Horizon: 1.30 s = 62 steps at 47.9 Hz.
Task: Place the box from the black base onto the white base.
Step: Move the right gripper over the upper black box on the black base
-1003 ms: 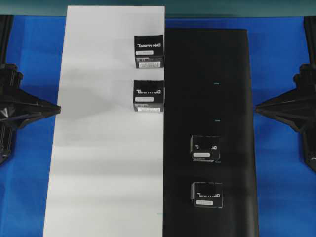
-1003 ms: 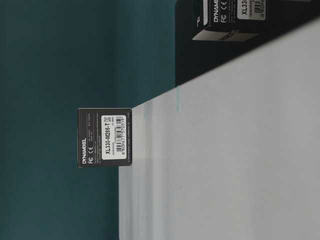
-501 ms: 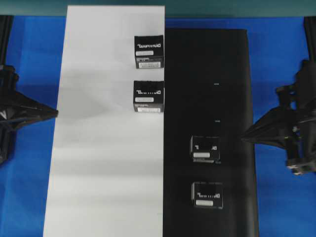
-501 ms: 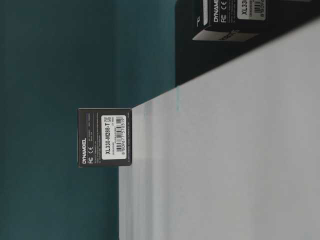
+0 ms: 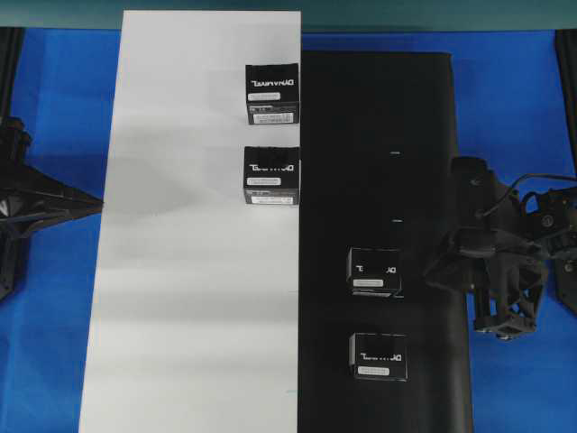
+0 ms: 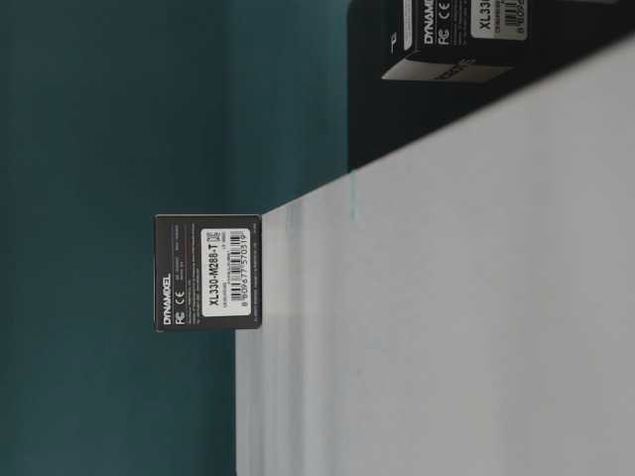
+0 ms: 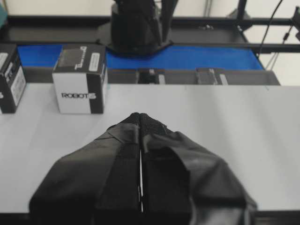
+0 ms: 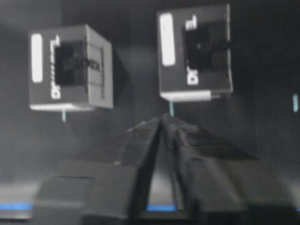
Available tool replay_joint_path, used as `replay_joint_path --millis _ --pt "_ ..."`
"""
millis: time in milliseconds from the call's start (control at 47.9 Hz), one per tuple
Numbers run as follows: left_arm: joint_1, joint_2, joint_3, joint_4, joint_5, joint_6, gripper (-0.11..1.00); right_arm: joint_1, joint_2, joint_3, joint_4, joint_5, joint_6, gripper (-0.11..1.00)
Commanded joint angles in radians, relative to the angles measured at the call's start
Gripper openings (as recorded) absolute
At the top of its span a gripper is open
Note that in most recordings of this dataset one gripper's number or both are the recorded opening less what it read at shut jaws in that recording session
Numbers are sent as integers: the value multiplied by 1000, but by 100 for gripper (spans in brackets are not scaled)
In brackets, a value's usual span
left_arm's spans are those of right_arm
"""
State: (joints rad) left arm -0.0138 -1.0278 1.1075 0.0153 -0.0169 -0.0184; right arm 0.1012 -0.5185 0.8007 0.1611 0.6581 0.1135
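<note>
Two black boxes stand on the black base [image 5: 379, 135]: one [image 5: 374, 271] and another [image 5: 379, 354] nearer the front. My right gripper [image 5: 433, 269] hovers over the black base's right edge, pointing left at the first box, apart from it. In the right wrist view that box [image 8: 194, 54] lies just beyond the right gripper [image 8: 164, 118], whose jaws are parted a little and hold nothing; the second box [image 8: 70, 68] is to its left. My left gripper [image 7: 140, 115] is shut and empty at the left edge of the white base [image 5: 180, 271].
Two more black boxes [image 5: 271, 94] [image 5: 271, 176] stand on the white base near its right edge; the left wrist view shows both of them [image 7: 79, 77]. Blue table [image 5: 514, 90] surrounds both sheets. The table-level view shows a box [image 6: 208, 273] on the white sheet.
My right arm has swung in from the right edge to the black base's right side, and its jaws have begun to part. The left arm has barely shifted. The boxes are unmoved.
</note>
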Motion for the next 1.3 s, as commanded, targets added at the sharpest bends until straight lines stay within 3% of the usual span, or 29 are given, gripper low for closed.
replay_joint_path --millis 0,167,272,564,857,1275 --pt "3 3 -26 3 0 0 -5 -5 14 -20 -2 11 -2 36" --pt "5 5 -26 3 3 0 -5 -11 49 -18 -14 8 2 83" --pt "5 3 -26 3 3 0 -5 -11 97 -17 -12 12 0 99" --pt "5 2 -26 3 3 -2 -5 -28 140 0 -18 -2 -5 100" --pt "5 2 -26 3 3 0 -5 -48 199 23 -57 -135 -8 100" --pt "6 2 -26 3 3 -3 -5 -46 293 20 -67 -262 -14 100"
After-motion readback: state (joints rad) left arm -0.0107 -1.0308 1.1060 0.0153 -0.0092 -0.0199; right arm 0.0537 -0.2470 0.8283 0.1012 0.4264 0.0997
